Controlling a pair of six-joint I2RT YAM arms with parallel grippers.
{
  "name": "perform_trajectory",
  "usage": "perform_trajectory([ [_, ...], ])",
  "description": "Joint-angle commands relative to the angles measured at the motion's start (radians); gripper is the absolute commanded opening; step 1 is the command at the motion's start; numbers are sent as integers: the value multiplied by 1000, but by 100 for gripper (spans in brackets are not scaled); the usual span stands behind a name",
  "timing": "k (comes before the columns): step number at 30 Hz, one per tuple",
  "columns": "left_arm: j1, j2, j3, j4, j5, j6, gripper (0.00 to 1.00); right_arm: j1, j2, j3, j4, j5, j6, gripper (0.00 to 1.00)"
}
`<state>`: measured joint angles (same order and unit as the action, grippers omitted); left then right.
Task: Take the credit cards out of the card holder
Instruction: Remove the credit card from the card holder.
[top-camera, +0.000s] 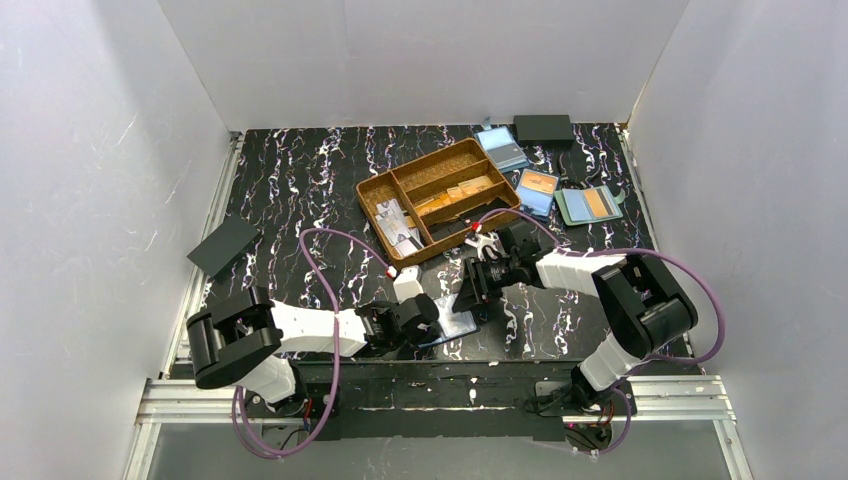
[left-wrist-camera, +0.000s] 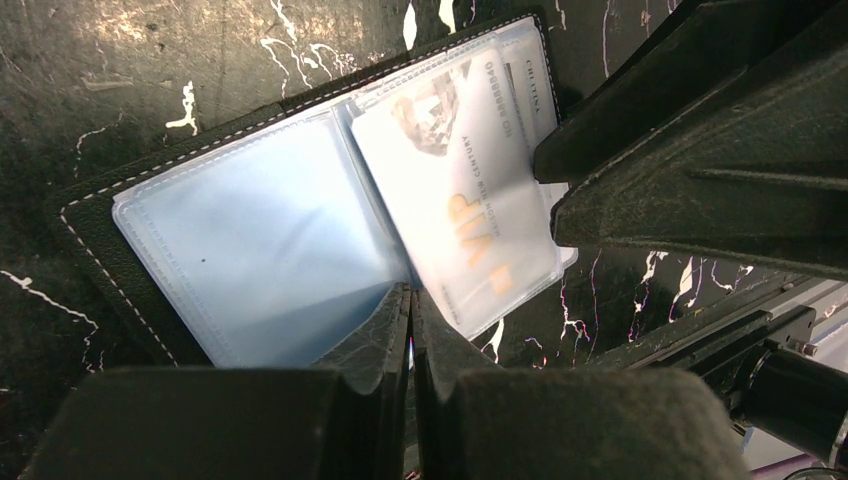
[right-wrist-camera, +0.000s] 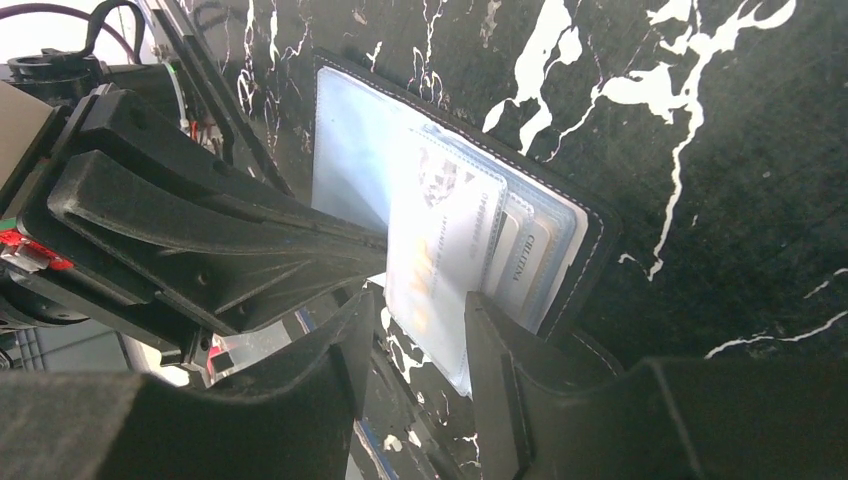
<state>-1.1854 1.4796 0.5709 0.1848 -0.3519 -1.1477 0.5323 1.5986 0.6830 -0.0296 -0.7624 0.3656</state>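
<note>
The black card holder (left-wrist-camera: 95, 215) lies open on the dark marbled table, light blue lining up; it also shows in the top view (top-camera: 458, 326) and the right wrist view (right-wrist-camera: 590, 240). A pale credit card (left-wrist-camera: 465, 190) with orange print sits inside its right pocket, and more cards (right-wrist-camera: 530, 265) sit behind it. My left gripper (left-wrist-camera: 411, 297) is shut, its tips resting on the lining at the fold. My right gripper (right-wrist-camera: 425, 325) is open, its fingers on either side of the card's (right-wrist-camera: 440, 260) edge without closing on it.
A brown divided tray (top-camera: 440, 195) holding orange-tan cards and pale cards stands behind the grippers. Blue holders (top-camera: 503, 148) (top-camera: 537, 190) and a grey-green holder (top-camera: 590, 205) lie at the back right. Black boxes sit at the back (top-camera: 543, 127) and left (top-camera: 225, 246).
</note>
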Motion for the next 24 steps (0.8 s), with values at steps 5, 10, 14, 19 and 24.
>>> perform_trajectory([
  [5,-2,53,-21,-40,-21,-19,0,20,24,23,-40,41,-49,53],
  [10,-2,53,-28,-41,-19,-24,0,37,36,17,3,-90,-4,52],
  [14,-2,49,-31,-41,-18,-27,0,47,29,5,70,-187,54,51],
  [19,-2,49,-39,-41,-13,-38,0,48,7,-11,137,-244,107,50],
  [24,-2,17,-63,-41,-22,-58,0,46,-26,17,36,-99,-6,50],
])
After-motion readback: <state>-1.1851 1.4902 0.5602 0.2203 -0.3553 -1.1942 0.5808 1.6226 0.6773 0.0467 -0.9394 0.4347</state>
